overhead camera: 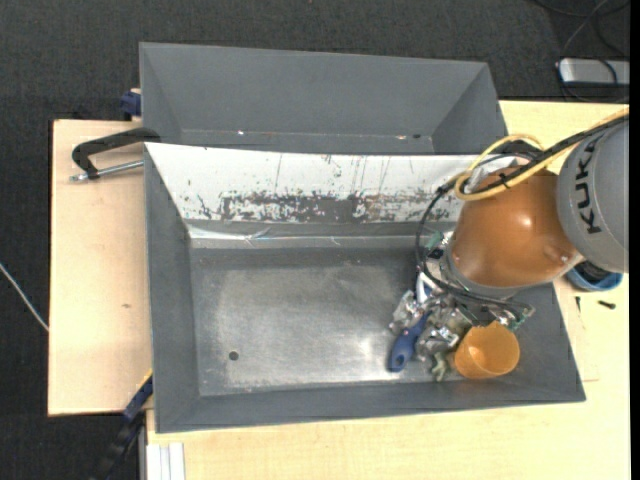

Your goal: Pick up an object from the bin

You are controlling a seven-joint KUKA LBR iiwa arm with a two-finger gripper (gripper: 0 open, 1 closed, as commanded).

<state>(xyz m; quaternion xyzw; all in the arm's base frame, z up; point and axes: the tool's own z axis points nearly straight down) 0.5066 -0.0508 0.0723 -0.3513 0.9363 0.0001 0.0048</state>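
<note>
Grey bin (290, 308), floor mostly bare. The arm (510, 233) is in from the right, its orange cover low over the near right corner. The pincer (435, 313) is right down on a small heap there; spread or pressed together, can't tell. An orange cup (487, 351) lies on its side just beside it, a blue-handled tool (402, 349) on the heap's left, and silvery bits (408, 313) sit between them.

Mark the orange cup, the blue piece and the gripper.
orange cup (487, 352): camera view, middle of the cup.
blue piece (401, 351): camera view, middle of it.
gripper (432, 320): camera view, its metal end.
</note>
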